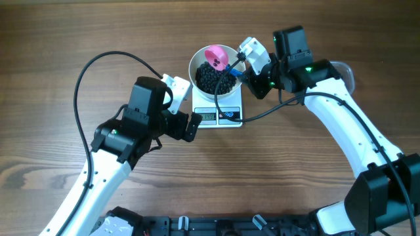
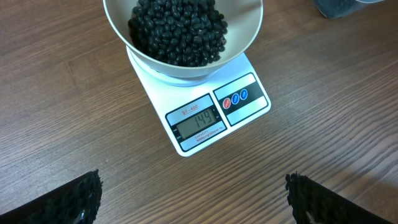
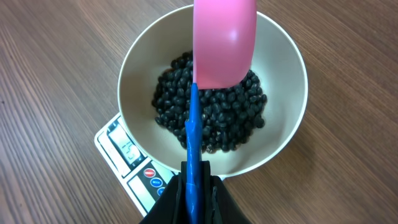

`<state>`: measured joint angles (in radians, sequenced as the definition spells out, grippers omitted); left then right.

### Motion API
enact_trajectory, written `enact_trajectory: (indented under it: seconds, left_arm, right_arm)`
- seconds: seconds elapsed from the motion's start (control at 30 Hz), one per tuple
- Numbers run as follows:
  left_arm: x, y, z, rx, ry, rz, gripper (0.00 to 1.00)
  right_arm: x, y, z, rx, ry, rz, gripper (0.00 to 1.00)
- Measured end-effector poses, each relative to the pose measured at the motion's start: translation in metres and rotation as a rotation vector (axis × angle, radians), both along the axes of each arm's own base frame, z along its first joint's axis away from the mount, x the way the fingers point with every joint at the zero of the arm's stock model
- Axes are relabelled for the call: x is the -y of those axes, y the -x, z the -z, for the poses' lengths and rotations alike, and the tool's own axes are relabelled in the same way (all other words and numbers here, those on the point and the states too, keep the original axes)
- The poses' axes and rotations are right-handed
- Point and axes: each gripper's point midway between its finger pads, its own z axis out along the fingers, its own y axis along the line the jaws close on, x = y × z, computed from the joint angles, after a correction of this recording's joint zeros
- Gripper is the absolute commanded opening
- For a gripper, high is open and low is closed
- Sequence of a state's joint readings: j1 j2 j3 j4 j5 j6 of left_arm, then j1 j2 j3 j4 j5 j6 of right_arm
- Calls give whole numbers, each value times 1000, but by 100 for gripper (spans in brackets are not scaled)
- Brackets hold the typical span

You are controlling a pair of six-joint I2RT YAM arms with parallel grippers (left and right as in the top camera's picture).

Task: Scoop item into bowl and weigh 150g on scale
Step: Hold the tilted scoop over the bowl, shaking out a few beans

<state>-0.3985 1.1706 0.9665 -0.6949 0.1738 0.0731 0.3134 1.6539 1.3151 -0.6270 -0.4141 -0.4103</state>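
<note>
White bowl (image 3: 142,74) holds black beans (image 3: 231,118).

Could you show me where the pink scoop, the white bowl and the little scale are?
pink scoop (image 3: 224,43), right wrist view, on its pink cup.
white bowl (image 3: 140,74), right wrist view, on the bare inner wall at left.
scale (image 2: 199,120), left wrist view, on its grey display.

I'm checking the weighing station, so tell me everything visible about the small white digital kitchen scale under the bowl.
The small flat white rectangular digital scale, apparently smooth plastic, lies flat on the brown wooden table. Its front strip holds a grey LCD display reading 149 under a red label, with round red and blue buttons beside it. The round white bowl of tiny black beans rests on its platform.
</note>
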Motion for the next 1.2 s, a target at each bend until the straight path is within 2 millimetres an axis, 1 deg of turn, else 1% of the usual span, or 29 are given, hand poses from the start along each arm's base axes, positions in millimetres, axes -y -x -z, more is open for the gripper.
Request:
enact_trajectory:
  seconds: [0.13, 0.43, 0.77, 0.93, 1.2]
  left_arm:
    - [0, 0, 0, 0, 0, 0, 100]
    - [0, 0, 0, 0, 0, 0, 100]
    - [0, 0, 0, 0, 0, 0, 100]
    - [0, 0, 0, 0, 0, 0, 100]
    - [0, 0, 0, 0, 0, 0, 100]
  right_arm:
    - [5, -2, 2, 10, 30, 14, 4]
    - [3, 0, 4, 5, 40, 13, 4]
    - [-5, -1, 0, 11, 13, 9, 4]
    - [-5, -4, -2, 3, -5, 49, 4]
    - [-5, -4, -2, -22, -25, 82, 4]
